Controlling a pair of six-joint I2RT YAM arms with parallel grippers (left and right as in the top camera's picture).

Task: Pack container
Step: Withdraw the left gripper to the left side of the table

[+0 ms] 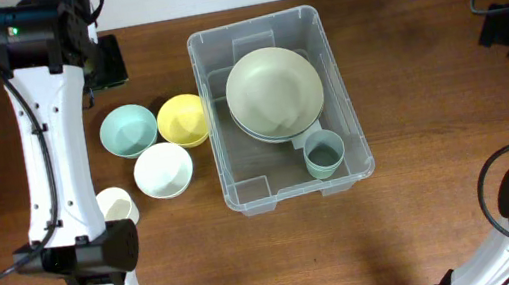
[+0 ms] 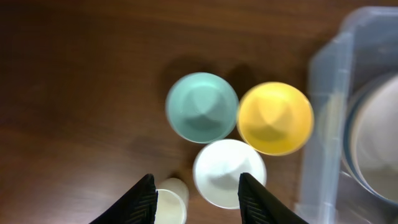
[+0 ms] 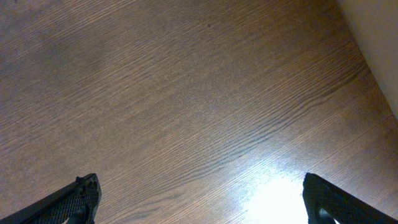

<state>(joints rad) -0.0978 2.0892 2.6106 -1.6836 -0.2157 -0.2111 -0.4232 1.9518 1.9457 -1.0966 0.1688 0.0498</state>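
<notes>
Since the left end effector hangs with jaws apart above the white bowl, I judge that bowl is next. Pinch its free rim, away from the teal bowl and yellow bowl, then lift it into the container mid-table. The right end effector gapes wide over table wood. The cup is blurred and cut off.

Clear glossy plastic container, wood-grain table
</notes>
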